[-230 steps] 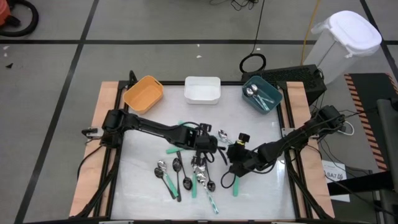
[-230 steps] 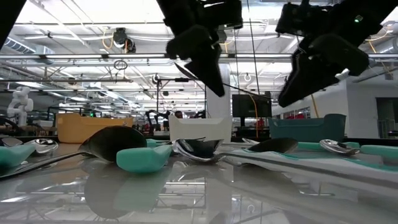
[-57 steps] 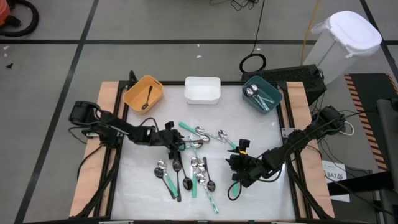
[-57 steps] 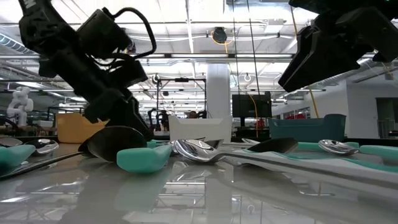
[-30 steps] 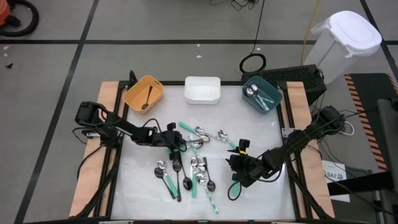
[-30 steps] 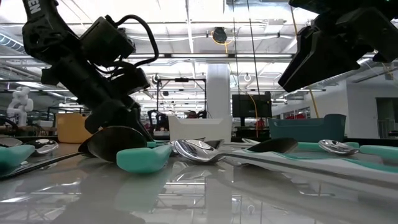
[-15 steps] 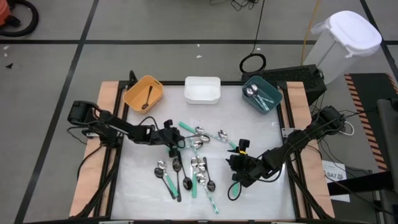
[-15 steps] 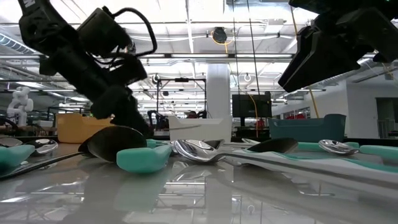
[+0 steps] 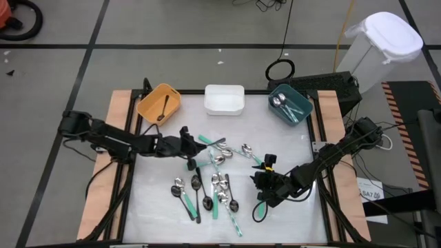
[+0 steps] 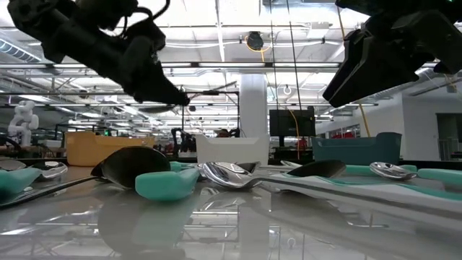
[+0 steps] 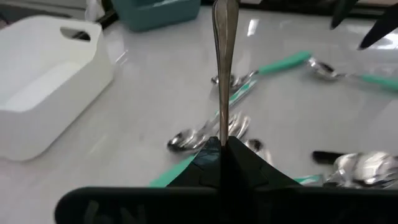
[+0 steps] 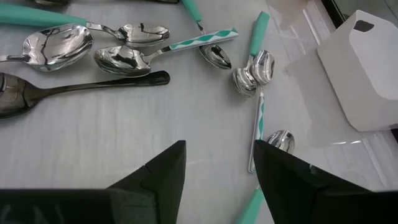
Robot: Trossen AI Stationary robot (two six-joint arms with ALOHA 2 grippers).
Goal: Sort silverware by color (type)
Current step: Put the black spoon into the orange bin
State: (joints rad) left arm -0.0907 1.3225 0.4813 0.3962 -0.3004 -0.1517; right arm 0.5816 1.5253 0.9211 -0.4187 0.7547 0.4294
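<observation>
My left gripper (image 9: 187,146) hangs above the far-left part of the spoon pile, shut on a plain silver spoon (image 11: 224,68). The low view shows this spoon (image 10: 213,89) as a thin bar high above the table. My right gripper (image 9: 265,184) hovers open over the table right of the pile; its fingers (image 12: 163,169) touch nothing. Loose spoons (image 9: 215,182) with black, mint-green and silver handles lie flat on the white tabletop. One black-handled spoon (image 9: 162,109) lies in the orange bin, and some spoons (image 9: 284,103) lie in the teal bin. My left gripper pinches the silver spoon between its two shut fingers at one end (image 11: 223,138); the fingers hide which end. The slim shaft runs straight forward along the fingers, toward the table's right. The spoon is lifted clear of the table and held about level.
Three bins stand along the far edge: orange (image 9: 147,109), white (image 9: 224,108) and teal (image 9: 300,103). Raised wooden rails (image 9: 117,124) border the table. A white lidded bin (image 9: 386,41) stands on the floor beyond the far right corner.
My left gripper has risen from the tabletop at the pile's far-left edge and drawn slightly toward the table's left, shut on the silver spoon. The spoon has come up with it, clear of the table. My right arm has kept still.
</observation>
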